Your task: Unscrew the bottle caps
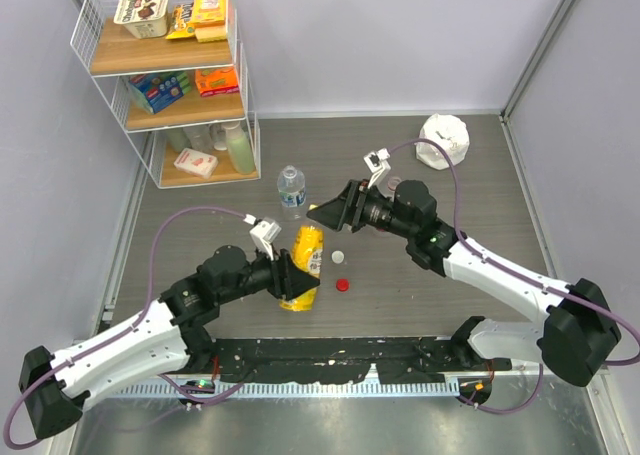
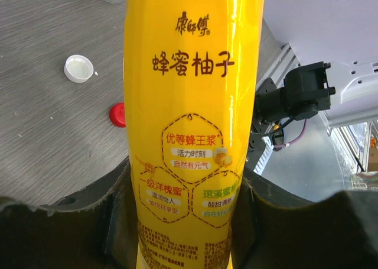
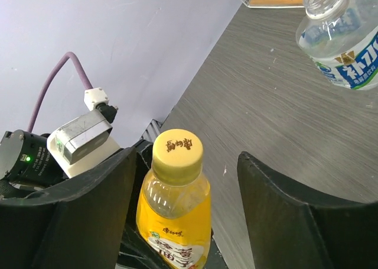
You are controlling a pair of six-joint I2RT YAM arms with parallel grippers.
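My left gripper is shut on the lower body of the yellow-orange bottle, whose label fills the left wrist view between the fingers. Its yellow cap is on. My right gripper is open, and in its wrist view the cap sits between the two fingers, nearer the left one, touching neither. A loose white cap and red cap lie on the table right of the bottle. The clear bottle with the blue-white label stands uncapped behind. The red-label bottle is not clearly in view.
A white wire shelf with boxes and bottles stands at the back left. A white crumpled object lies at the back right. The uncapped clear bottle is just beyond the right gripper. Both loose caps show in the left wrist view, white, red.
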